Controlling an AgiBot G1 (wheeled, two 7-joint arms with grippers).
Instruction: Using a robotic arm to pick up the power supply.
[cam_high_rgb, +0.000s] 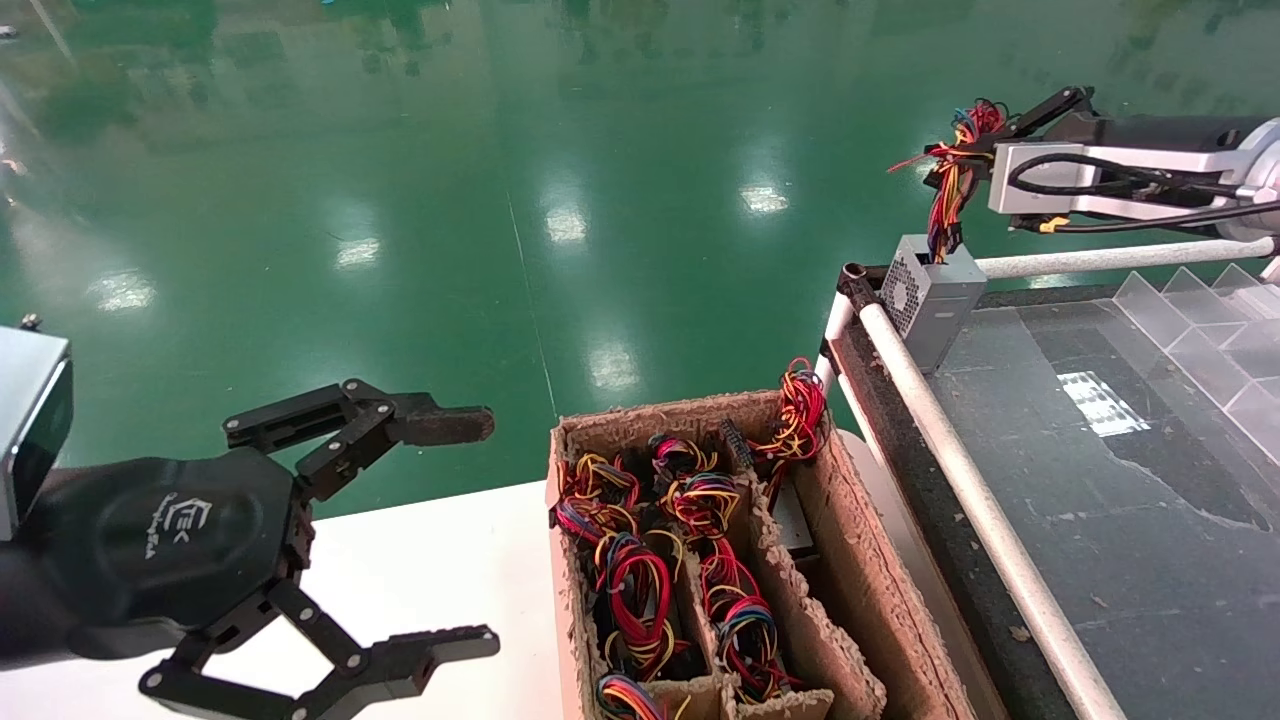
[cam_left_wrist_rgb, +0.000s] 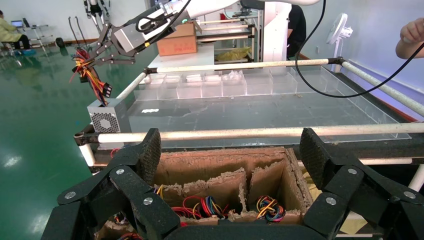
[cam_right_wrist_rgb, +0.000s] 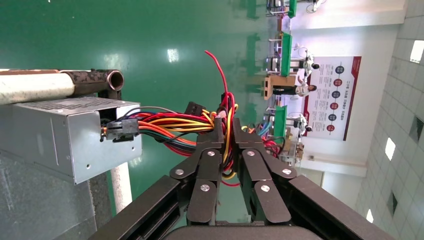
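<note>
Up at the far right, the right gripper (cam_high_rgb: 975, 135) on its glossy white robotic arm (cam_high_rgb: 1180, 165) has its black linkage fingers pinched tight around the wire bundle (cam_high_rgb: 950, 175), a tangle of red, yellow, orange and blue strands with a black connector (cam_right_wrist_rgb: 120, 130) hanging loose near the box. Below it hangs the power supply (cam_high_rgb: 935, 295), a small grey sheet-metal box with a perforated vent grille, sitting at the corner of the dark conveyor table (cam_high_rgb: 1100, 480), right beside the white padded rail (cam_high_rgb: 960, 470); whether it rests on the surface or is just lifted, I cannot tell. Clear plastic dividers (cam_high_rgb: 1210, 330) line the table's far side. Down at the near left, the left gripper (cam_high_rgb: 470, 530) hovers with its matte black fingers spread wide, nothing between them, one fingertip (cam_high_rgb: 450, 425) worn brown. Just beside it sits a rough, frayed cardboard box (cam_high_rgb: 860, 590) with ragged partitions, its compartments packed with more coloured wire looms (cam_high_rgb: 640, 590), on a smooth white tabletop (cam_high_rgb: 430, 560). Glossy green floor (cam_high_rgb: 500, 200) beyond.
</note>
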